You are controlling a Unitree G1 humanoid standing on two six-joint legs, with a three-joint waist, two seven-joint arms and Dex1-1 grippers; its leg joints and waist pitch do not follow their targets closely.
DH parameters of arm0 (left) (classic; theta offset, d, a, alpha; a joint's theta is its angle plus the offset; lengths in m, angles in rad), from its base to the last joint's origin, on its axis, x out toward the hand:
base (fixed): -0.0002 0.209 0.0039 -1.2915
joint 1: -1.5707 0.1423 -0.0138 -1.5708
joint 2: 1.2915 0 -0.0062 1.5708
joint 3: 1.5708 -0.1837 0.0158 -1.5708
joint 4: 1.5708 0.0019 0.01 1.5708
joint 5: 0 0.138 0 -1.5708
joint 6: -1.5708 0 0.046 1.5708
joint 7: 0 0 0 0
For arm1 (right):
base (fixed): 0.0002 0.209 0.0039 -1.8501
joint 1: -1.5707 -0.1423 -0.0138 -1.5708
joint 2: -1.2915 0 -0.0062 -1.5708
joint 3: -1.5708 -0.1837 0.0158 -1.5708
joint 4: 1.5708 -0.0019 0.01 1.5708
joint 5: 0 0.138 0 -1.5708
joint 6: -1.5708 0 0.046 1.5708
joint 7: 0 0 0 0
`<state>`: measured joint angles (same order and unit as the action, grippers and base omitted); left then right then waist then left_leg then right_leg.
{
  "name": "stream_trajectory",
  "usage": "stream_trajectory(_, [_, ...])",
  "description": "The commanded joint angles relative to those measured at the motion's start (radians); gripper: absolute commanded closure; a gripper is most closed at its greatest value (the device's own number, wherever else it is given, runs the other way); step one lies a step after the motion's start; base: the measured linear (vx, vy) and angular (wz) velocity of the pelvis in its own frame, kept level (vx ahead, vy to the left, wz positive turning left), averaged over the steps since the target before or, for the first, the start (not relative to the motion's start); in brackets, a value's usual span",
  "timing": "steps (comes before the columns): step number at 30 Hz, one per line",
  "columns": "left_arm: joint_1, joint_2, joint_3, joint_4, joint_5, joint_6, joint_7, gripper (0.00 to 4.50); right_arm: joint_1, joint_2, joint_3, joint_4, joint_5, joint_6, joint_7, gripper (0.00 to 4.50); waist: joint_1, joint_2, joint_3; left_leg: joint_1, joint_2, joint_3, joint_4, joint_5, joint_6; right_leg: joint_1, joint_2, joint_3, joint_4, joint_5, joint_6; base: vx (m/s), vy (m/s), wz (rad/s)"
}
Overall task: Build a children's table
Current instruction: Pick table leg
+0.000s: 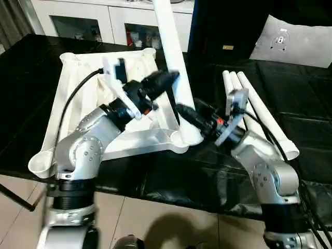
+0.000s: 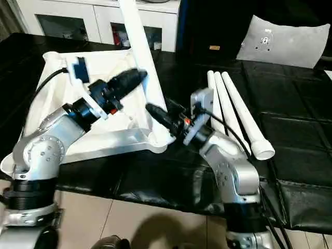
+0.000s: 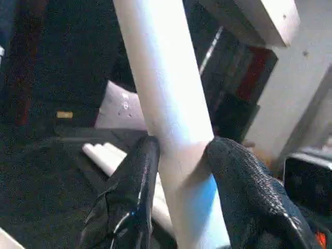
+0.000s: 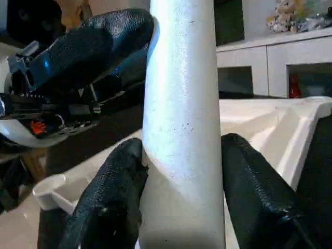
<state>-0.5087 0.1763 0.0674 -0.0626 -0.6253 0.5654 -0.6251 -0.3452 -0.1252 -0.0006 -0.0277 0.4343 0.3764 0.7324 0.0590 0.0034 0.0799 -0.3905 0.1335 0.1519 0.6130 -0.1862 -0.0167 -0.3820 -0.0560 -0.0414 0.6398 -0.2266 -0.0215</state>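
Four legs: you had one white leg (image 1: 176, 67) standing nearly upright, leaning a little, with its foot just over the round corner socket (image 1: 185, 138) of the tabletop, and three spare legs (image 1: 259, 114) lying side by side on the workbench to your right.
Tabletop: your white plastic tabletop (image 1: 83, 98) lay upside down, ribbed underside up, on the black sheet-covered workbench (image 1: 290, 129), toward its left side; the socketed corner sat near the workbench's front edge.
Left gripper: your left gripper (image 3: 179, 150) was closed on the standing leg partway up, one black finger (image 3: 132, 181) pressed to each side of the shaft.
Right gripper: your right gripper (image 4: 181, 155) clasped the same leg lower down, just above the socket, its fingers (image 4: 111, 192) touching the leg on both sides.
Arms: your two silver forearms came in from opposite sides of the leg, left one over the tabletop, right one over the bare black sheet.
Spare legs: these rested apart from the tabletop, thin ends pointing toward the workbench's far edge.
Behind: you had white cabinets (image 1: 104, 21) past the far edge, and a grey cushion (image 1: 290, 41) at the far right corner.
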Motion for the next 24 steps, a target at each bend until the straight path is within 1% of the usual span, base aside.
stream_trajectory(1, [0.001, -0.014, -0.044, -0.016, -0.014, 0.018, -0.042, 2.42, -0.01, -0.001, 0.037, -0.012, -0.009, -0.03, 0.027, 2.64, -0.001, 0.001, -0.073, 0.017, 0.088, -0.024, -0.076, -0.119, 0.038, 0.047, -0.095, 0.052, -0.078, -0.052, -0.229, 0.0, 0.0, 0.0])
stream_trajectory(2, [0.003, -0.014, -0.039, -0.019, -0.026, 0.023, -0.051, 2.42, -0.008, -0.002, 0.043, -0.005, -0.018, -0.045, 0.03, 2.64, 0.0, 0.001, -0.074, 0.018, 0.087, -0.023, -0.075, -0.127, 0.035, 0.047, -0.096, 0.053, -0.078, -0.06, -0.233, 0.0, 0.0, 0.0])
stream_trajectory(3, [0.004, -0.013, -0.038, -0.02, -0.028, 0.023, -0.054, 2.28, -0.007, -0.003, 0.045, -0.003, -0.02, -0.05, 0.031, 2.64, 0.0, 0.0, -0.072, 0.017, 0.087, -0.023, -0.075, -0.134, 0.034, 0.047, -0.096, 0.054, -0.08, -0.071, -0.233, 0.0, 0.0, 0.0])
stream_trajectory(6, [0.012, 0.008, -0.046, -0.019, -0.034, 0.033, -0.087, 2.28, -0.004, -0.002, 0.054, 0.017, -0.044, -0.094, 0.035, 2.64, 0.0, 0.001, -0.072, 0.018, 0.088, -0.024, -0.076, -0.138, 0.036, 0.046, -0.096, 0.054, -0.081, -0.085, -0.231, 0.0, 0.0, 0.0])
stream_trajectory(7, [0.012, 0.009, -0.047, -0.019, -0.035, 0.033, -0.088, 2.28, -0.004, -0.002, 0.054, 0.018, -0.045, -0.095, 0.035, 2.64, -0.001, 0.001, -0.073, 0.018, 0.087, -0.023, -0.075, -0.134, 0.036, 0.045, -0.095, 0.054, -0.08, -0.08, -0.23, 0.0, 0.0, 0.0])
stream_trajectory(8, [0.014, 0.015, -0.048, -0.012, -0.047, 0.039, -0.105, 2.28, -0.003, 0.0, 0.061, 0.033, -0.06, -0.133, 0.039, 2.64, -0.002, 0.001, -0.073, 0.017, 0.087, -0.023, -0.076, -0.13, 0.037, 0.045, -0.095, 0.053, -0.079, -0.069, -0.234, 0.0, 0.0, 0.0])
stream_trajectory(10, [0.014, 0.016, -0.046, -0.008, -0.054, 0.039, -0.112, 2.28, -0.001, 0.001, 0.064, 0.041, -0.066, -0.152, 0.042, 2.64, -0.002, 0.001, -0.073, 0.017, 0.087, -0.023, -0.075, -0.13, 0.039, 0.045, -0.095, 0.053, -0.078, -0.065, -0.238, 0.0, 0.0, 0.0])
stream_trajectory(12, [0.015, 0.016, -0.038, 0.0, -0.088, 0.053, -0.145, 2.22, 0.003, 0.006, 0.077, 0.059, -0.086, -0.192, 0.046, 2.64, -0.001, 0.001, -0.074, 0.018, 0.087, -0.022, -0.074, -0.127, 0.041, 0.044, -0.095, 0.053, -0.077, -0.058, -0.244, 0.0, 0.0, 0.0])
stream_trajectory(13, [0.015, 0.016, -0.036, 0.001, -0.096, 0.057, -0.155, 2.07, 0.005, 0.005, 0.081, 0.063, -0.092, -0.199, 0.048, 2.64, -0.002, -0.001, -0.073, 0.018, 0.087, -0.022, -0.076, -0.128, 0.043, 0.045, -0.093, 0.052, -0.077, -0.057, -0.246, 0.0, 0.0, 0.0])
stream_trajectory(14, [0.015, 0.016, -0.036, 0.001, -0.096, 0.057, -0.155, 1.82, 0.005, 0.005, 0.081, 0.063, -0.092, -0.199, 0.048, 2.64, -0.002, 0.0, -0.072, 0.018, 0.087, -0.022, -0.076, -0.132, 0.044, 0.045, -0.094, 0.053, -0.076, -0.063, -0.246, 0.0, 0.0, 0.0])
stream_trajectory(16, [0.017, 0.03, -0.048, 0.009, -0.08, 0.039, -0.196, 1.79, 0.01, 0.005, 0.096, 0.076, -0.113, -0.234, 0.05, 2.64, -0.001, -0.001, -0.072, 0.017, 0.087, -0.022, -0.076, -0.137, 0.045, 0.046, -0.096, 0.054, -0.08, -0.078, -0.242, 0.0, 0.0, 0.0])
stream_trajectory(17, [0.019, 0.051, -0.067, 0.012, -0.058, 0.02, -0.231, 1.73, 0.012, 0.008, 0.1, 0.083, -0.12, -0.252, 0.049, 2.64, 0.0, 0.002, -0.071, 0.018, 0.087, -0.023, -0.077, -0.141, 0.046, 0.044, -0.096, 0.055, -0.082, -0.09, -0.236, 0.0, 0.0, 0.0])
stream_trajectory(18, [0.019, 0.051, -0.067, 0.012, -0.058, 0.02, -0.231, 1.46, 0.012, 0.008, 0.1, 0.083, -0.12, -0.252, 0.049, 2.64, -0.004, 0.001, -0.071, 0.018, 0.087, -0.022, -0.078, -0.143, 0.044, 0.045, -0.094, 0.055, -0.08, -0.092, -0.233, 0.0, 0.0, 0.0])
stream_trajectory(19, [0.02, 0.065, -0.08, 0.014, -0.043, 0.008, -0.255, 1.46, 0.014, 0.009, 0.102, 0.087, -0.124, -0.263, 0.049, 2.64, -0.003, 0.002, -0.071, 0.019, 0.088, -0.024, -0.079, -0.145, 0.044, 0.044, -0.093, 0.054, -0.08, -0.094, -0.23, 0.0, 0.0, 0.0])
stream_trajectory(21, [0.024, 0.084, -0.089, 0.014, -0.039, -0.003, -0.296, 1.26, 0.016, 0.012, 0.103, 0.095, -0.129, -0.281, 0.05, 2.65, -0.005, 0.001, -0.071, 0.019, 0.088, -0.023, -0.08, -0.15, 0.043, 0.043, -0.094, 0.055, -0.08, -0.093, -0.232, 0.0, 0.0, 0.0])
stream_trajectory(22, [0.023, 0.1, -0.09, 0.023, -0.043, -0.008, -0.33, 1.26, 0.018, 0.014, 0.104, 0.109, -0.135, -0.305, 0.051, 2.65, -0.005, 0.002, -0.072, 0.02, 0.088, -0.023, -0.079, -0.152, 0.041, 0.043, -0.095, 0.054, -0.079, -0.096, -0.232, 0.0, 0.0, 0.0])
stream_trajectory(23, [0.018, 0.113, -0.086, 0.046, -0.04, -0.014, -0.348, 1.01, 0.019, 0.014, 0.105, 0.12, -0.139, -0.324, 0.053, 2.65, -0.005, 0.003, -0.07, 0.02, 0.087, -0.022, -0.08, -0.155, 0.04, 0.041, -0.094, 0.054, -0.08, -0.098, -0.234, 0.0, 0.0, 0.0])
stream_trajectory(24, [0.014, 0.117, -0.086, 0.058, -0.033, -0.017, -0.348, 0.93, 0.02, 0.014, 0.105, 0.122, -0.14, -0.328, 0.054, 2.65, -0.006, 0.003, -0.07, 0.02, 0.087, -0.022, -0.08, -0.156, 0.039, 0.041, -0.094, 0.055, -0.08, -0.097, -0.235, 0.0, 0.0, 0.0])
